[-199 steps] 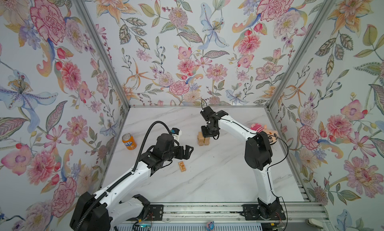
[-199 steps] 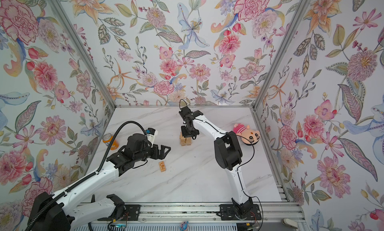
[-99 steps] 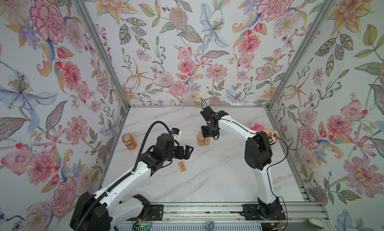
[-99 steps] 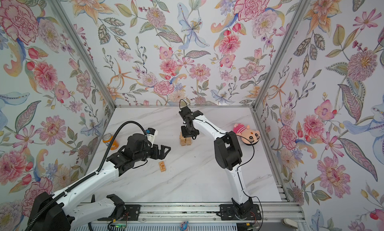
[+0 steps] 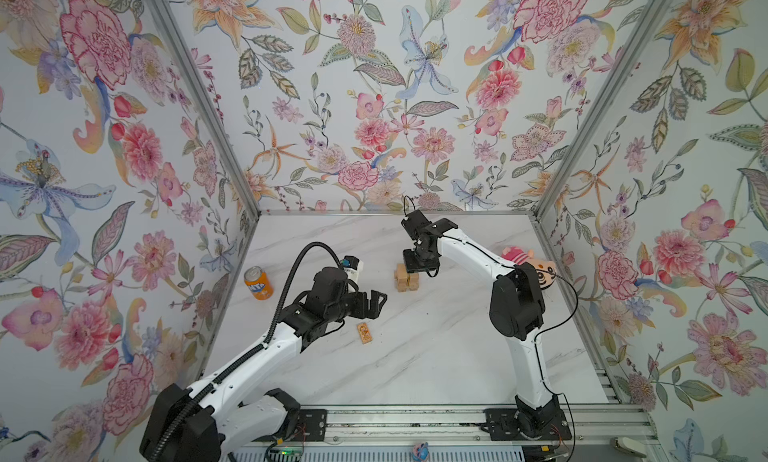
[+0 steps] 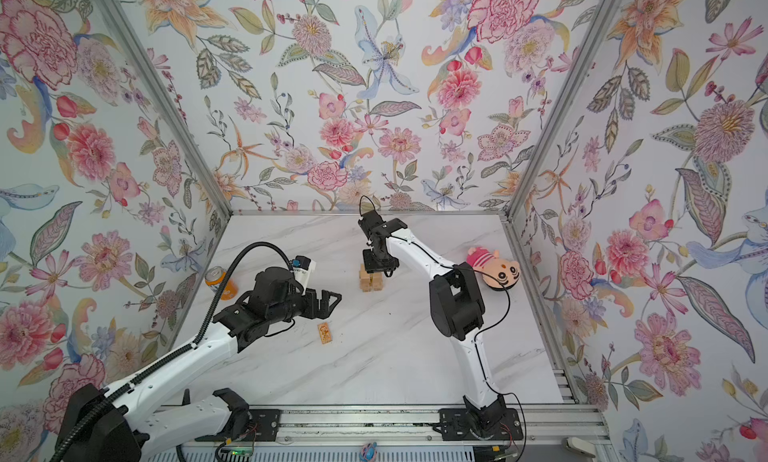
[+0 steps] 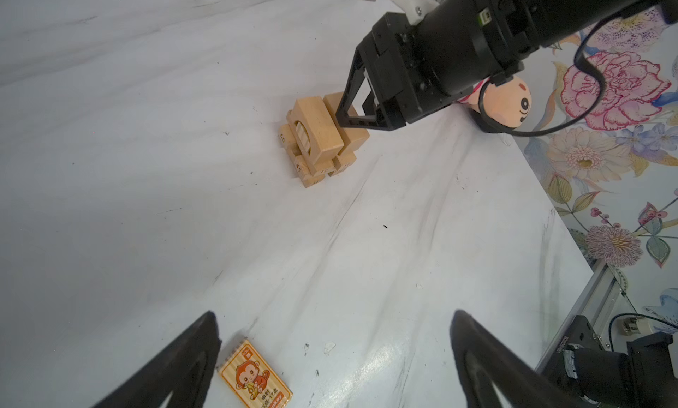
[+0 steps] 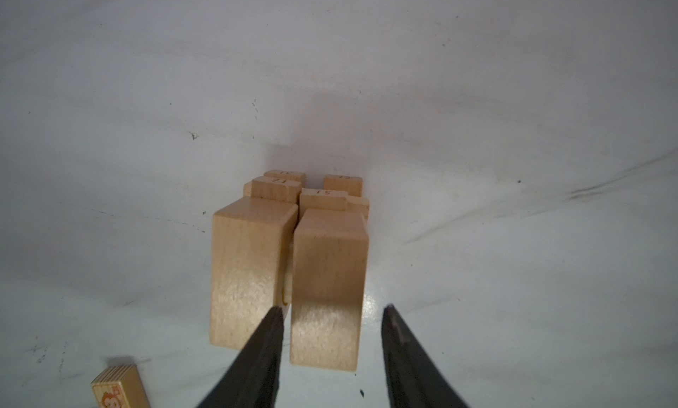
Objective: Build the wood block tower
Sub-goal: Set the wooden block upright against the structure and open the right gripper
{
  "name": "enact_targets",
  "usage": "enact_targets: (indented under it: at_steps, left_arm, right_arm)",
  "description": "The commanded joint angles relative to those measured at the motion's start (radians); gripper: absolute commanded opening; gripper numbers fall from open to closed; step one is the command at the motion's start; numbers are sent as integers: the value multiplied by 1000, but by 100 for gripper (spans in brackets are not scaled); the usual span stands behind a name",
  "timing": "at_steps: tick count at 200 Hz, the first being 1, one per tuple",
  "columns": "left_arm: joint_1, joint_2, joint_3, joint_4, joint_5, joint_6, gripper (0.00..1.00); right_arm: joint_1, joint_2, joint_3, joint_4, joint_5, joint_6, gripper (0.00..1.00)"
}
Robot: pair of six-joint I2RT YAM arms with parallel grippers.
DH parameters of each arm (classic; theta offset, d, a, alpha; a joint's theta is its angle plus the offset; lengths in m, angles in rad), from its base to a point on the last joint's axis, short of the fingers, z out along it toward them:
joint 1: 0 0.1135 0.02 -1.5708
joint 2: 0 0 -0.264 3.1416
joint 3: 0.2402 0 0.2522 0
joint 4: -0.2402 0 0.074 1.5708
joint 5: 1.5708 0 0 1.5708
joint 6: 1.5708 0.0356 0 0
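Nothing is seen to have shifted in the top views since the earlier frames: arms, tower and loose block are found in the same places.

At the right gripper point(image 8: 332, 309), the fingers point(image 8: 257, 351) are parted and straddle one top block point(image 8: 326, 278). One tip is seated at the seam between that block and its neighbour point(image 8: 245, 270), while bare table is seen between the other tip and the block, so nothing is judged to be gripped. Both blocks lie side by side on the tower point(image 5: 406, 278), which is built in crossed layers toward the back of the table point(image 5: 436, 356), between the can point(image 5: 258, 283) and the doll point(image 6: 494, 269).

The printed block point(image 7: 255, 378) lies flat nearer the front, well apart from the tower. It is well below the left gripper point(image 7: 334, 314), whose fingers are spread wide and hold nothing.

Trouble is judged most likely on withdrawal. If the right gripper is drawn away at a slant, the tip at the seam could catch an edge, and either top block could be dragged off or the layers below skewed. A further risk is seen with the printed block: lying flat, it offers little side to be pinched and could be pushed along the table rather than lifted. Should both arms be brought to the tower together, it could be knocked over.
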Motion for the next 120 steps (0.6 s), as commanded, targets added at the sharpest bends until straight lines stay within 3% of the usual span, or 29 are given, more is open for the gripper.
enact_targets:
  at_steps: [1, 34, 48, 120]
  left_arm:
    - [12, -2, 6, 6, 1, 20, 99]
    - [11, -11, 14, -4, -4, 20, 99]
    - [13, -20, 20, -11, -11, 22, 99]
    - [12, -51, 19, -31, -24, 24, 99]
  right_arm:
    - [-7, -39, 23, -28, 21, -5, 51]
    - [0, -46, 28, -32, 19, -3, 78]
    - [10, -37, 45, -44, 27, -1, 83]
    - [34, 51, 162, -131, 59, 23, 81]
